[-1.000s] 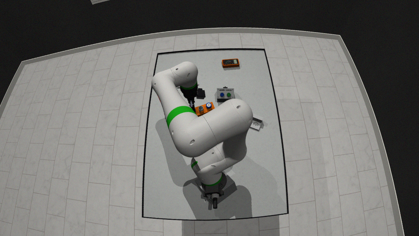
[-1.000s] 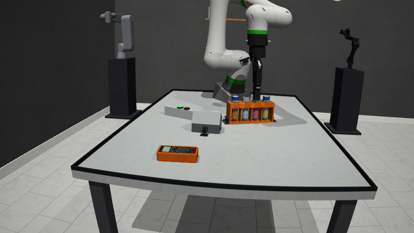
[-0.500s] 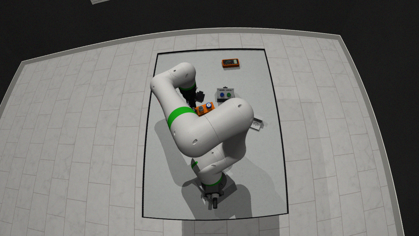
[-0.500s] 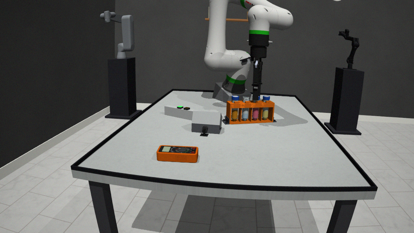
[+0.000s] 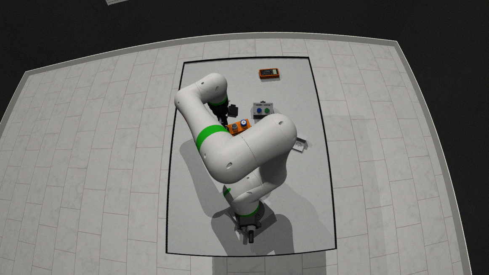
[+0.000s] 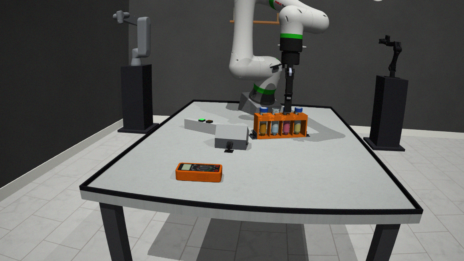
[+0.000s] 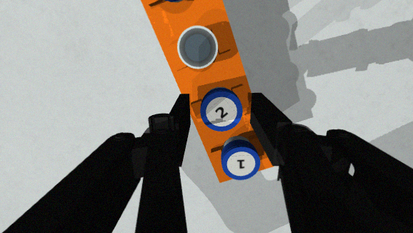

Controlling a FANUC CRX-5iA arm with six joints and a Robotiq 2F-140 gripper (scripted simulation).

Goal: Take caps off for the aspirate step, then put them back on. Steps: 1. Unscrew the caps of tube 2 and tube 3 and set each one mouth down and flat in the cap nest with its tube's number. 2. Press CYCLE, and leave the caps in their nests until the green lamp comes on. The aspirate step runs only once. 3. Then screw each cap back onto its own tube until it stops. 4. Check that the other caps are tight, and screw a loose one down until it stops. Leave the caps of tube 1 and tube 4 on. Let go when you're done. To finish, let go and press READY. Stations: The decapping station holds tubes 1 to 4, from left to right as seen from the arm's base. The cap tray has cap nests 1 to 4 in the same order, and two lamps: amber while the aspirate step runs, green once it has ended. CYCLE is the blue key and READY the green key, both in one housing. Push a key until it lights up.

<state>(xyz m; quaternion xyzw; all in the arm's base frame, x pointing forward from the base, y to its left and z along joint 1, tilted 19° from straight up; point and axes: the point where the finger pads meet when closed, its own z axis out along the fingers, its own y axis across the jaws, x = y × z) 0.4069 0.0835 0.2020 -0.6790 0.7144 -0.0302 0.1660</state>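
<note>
The orange tube rack (image 7: 200, 82) runs up the wrist view. Cap 2 (image 7: 221, 109), blue with a white top, sits on tube 2. My gripper (image 7: 220, 108) is open around it, with a gap between each finger and the cap. Cap 1 (image 7: 240, 163) sits on its tube just below. Tube 3 (image 7: 197, 46) stands open with no cap on it; I cannot see cap 3. In the exterior view my gripper (image 6: 287, 105) hangs straight down over the rack (image 6: 280, 125). The green lamp (image 6: 201, 119) on the cap tray (image 6: 198, 124) is lit.
The grey key housing (image 5: 262, 110) with the blue key (image 5: 259, 110) and the green key (image 5: 267, 110) stands beside the rack. An orange multimeter (image 5: 269, 72) lies farther out. My arm hides most of the cap tray in the top view.
</note>
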